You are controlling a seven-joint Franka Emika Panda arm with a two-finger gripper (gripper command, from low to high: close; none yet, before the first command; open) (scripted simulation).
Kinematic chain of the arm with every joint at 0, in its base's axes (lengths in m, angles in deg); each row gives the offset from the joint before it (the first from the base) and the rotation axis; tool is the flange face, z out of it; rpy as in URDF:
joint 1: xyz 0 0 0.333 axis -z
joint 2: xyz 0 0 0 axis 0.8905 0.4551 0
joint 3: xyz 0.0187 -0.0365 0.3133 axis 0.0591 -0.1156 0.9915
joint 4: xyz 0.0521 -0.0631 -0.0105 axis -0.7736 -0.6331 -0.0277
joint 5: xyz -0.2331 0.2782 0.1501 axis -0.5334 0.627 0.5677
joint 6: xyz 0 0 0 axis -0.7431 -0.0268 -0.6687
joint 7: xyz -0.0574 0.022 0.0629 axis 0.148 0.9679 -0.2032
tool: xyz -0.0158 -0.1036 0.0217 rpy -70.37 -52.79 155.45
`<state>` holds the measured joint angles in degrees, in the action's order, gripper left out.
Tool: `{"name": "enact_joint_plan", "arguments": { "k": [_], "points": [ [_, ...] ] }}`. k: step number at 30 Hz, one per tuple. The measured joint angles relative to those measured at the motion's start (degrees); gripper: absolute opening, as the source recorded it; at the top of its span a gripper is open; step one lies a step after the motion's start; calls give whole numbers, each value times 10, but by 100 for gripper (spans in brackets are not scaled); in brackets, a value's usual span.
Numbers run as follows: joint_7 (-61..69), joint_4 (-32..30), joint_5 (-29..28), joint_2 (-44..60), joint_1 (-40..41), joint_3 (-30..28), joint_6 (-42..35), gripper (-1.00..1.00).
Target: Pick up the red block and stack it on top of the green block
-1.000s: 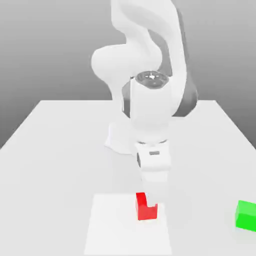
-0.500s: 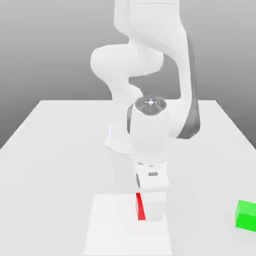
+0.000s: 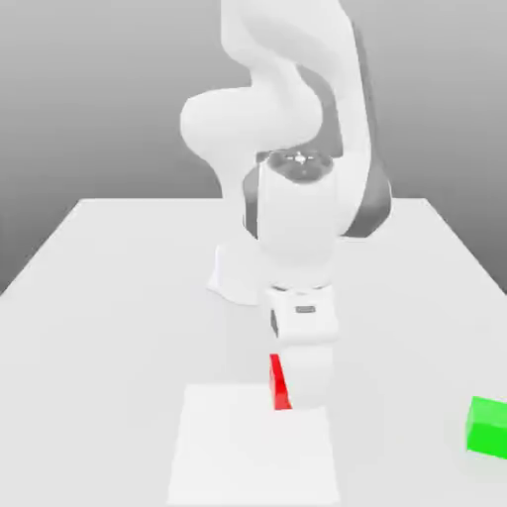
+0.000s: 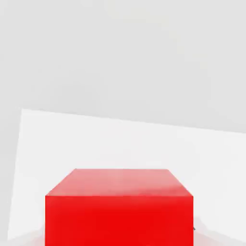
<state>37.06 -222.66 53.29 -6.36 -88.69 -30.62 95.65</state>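
The table [image 3: 119, 297] is the biggest thing here, a pale grey-white slab running from the dim backdrop toward the camera, and on its near part lies a brighter white mat [image 3: 228, 456], square-cornered and flat. The arm [image 3: 287, 119] rises from its base [image 3: 238, 282] near the table's middle, swells into a bulky shoulder on the exterior view's left, loops up past the top of the picture, then folds back down in front of itself, so that a rounded wrist joint with a dark cap faces the camera and the hand hangs straight below it, pointing down at the mat. The gripper [image 3: 302, 391] sits at the mat's far edge, its white body covering most of what it carries. Its fingers are clamped together on the red block [image 3: 280, 384], of which the exterior view shows a narrow red sliver at the hand's side toward that view's left (the rest is tucked behind the white finger). That sliver ends at about the mat's far edge; whether the block rests on the table or hangs just above it, I cannot tell. In the hand view the red block [image 4: 120, 206] looms close, its upper face and one side plain and smooth, with the mat [image 4: 120, 144] spread pale behind it. The green block [image 3: 487, 426] stands on the bare table well apart, off the mat toward the exterior view's right edge.
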Motion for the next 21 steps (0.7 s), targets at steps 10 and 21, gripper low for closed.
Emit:
{"name": "enact_joint_plan", "arguments": {
  "k": [10,21],
  "points": [
    [-36,154,-20,49,-107,108,-105,-100],
    [-27,232,6,169,-149,162,-66,100]
  ]
}}
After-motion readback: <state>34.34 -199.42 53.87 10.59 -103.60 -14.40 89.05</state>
